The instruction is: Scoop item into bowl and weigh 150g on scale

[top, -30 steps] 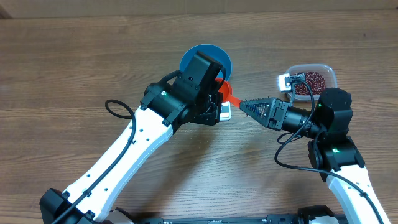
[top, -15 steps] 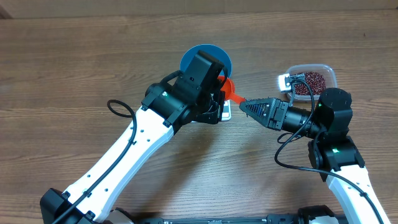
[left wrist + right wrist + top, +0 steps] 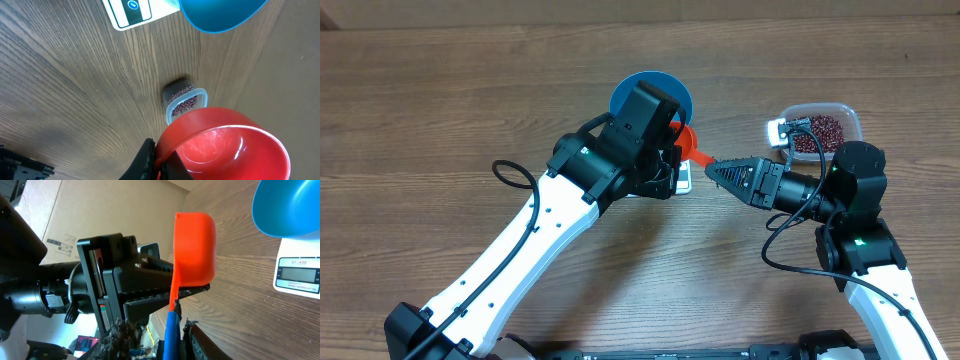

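Observation:
A red scoop (image 3: 688,148) with a blue handle (image 3: 171,335) hangs between the two arms, and its cup (image 3: 225,145) is empty. My left gripper (image 3: 160,161) is shut on the cup's rim. My right gripper (image 3: 157,327) stands open around the handle. The handle lies against the right finger, and a gap shows on the other side. The blue bowl (image 3: 650,78) sits by the white scale (image 3: 297,272). I cannot tell whether the bowl stands on it. The beans (image 3: 820,130) lie in a clear tub (image 3: 185,102) at the right.
The left arm (image 3: 550,215) crosses the table's middle and covers most of the scale (image 3: 683,181) and part of the bowl. The right arm (image 3: 850,200) stands just in front of the tub. Bare wooden tabletop (image 3: 440,100) spreads to the left and back.
The left arm shifted slightly about a second ago, hiding a little more of the scale. The right jaws drew in a little around the handle. Nothing has moved since.

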`<move>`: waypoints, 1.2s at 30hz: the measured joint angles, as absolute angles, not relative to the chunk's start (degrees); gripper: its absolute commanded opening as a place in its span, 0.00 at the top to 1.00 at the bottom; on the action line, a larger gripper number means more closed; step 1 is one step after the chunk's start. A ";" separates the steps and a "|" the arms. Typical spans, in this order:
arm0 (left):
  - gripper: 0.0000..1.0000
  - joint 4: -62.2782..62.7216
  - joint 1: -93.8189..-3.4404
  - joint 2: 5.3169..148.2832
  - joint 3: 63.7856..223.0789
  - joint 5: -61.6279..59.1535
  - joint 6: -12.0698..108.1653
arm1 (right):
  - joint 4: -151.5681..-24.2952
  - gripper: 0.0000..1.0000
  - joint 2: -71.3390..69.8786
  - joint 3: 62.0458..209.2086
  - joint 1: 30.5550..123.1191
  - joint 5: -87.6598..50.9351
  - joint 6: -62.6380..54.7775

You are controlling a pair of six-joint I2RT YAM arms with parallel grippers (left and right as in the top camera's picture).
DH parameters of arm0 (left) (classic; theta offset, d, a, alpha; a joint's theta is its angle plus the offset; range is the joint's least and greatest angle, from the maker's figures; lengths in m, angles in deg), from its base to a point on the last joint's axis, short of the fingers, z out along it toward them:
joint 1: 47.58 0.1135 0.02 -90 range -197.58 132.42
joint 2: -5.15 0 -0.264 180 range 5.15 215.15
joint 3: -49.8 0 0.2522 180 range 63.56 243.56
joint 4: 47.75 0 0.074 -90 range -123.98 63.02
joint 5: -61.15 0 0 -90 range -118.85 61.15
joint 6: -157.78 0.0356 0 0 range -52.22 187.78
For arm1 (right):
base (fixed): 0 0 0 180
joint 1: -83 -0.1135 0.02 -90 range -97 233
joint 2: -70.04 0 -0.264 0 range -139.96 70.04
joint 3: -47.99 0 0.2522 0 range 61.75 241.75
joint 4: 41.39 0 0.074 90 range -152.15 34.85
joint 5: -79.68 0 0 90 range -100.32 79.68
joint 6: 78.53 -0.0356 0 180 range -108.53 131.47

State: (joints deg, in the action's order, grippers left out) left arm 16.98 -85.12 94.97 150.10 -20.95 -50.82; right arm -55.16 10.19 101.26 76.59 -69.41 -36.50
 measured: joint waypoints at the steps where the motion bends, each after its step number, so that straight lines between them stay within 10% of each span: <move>1: 0.95 16.98 -85.12 94.97 150.10 -20.97 -50.82 | -55.16 0.64 10.19 101.26 76.59 -69.41 -36.50; 36: 0.96 12.56 -85.10 95.17 150.10 -23.77 -50.84 | -51.68 0.76 10.19 101.26 76.45 -65.30 -39.51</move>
State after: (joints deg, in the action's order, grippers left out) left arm 12.56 -85.10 95.17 150.10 -23.77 -50.84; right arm -51.68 10.19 101.26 76.45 -65.30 -39.51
